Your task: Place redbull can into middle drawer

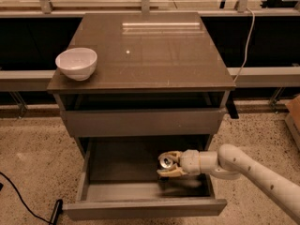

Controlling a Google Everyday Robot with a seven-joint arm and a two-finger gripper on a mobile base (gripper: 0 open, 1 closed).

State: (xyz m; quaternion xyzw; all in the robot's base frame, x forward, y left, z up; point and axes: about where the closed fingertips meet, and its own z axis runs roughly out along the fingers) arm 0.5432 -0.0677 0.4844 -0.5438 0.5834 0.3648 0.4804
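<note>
The middle drawer [117,170] is pulled out below the cabinet top, showing its flat grey-brown bottom and low side walls. My gripper [167,164] reaches in from the right, over the right part of the drawer, with the white arm trailing off to the lower right. It is shut on the redbull can [165,161], whose round silver top faces the camera between the tan fingers. The can's blue and silver body is mostly hidden by the fingers. I cannot tell whether the can touches the drawer bottom.
A white bowl [76,63] stands at the left front corner of the cabinet top [150,55]. The other plain drawer front [140,122] above is closed. A black cable [23,205] lies on the speckled floor at the left. A railing runs behind the cabinet.
</note>
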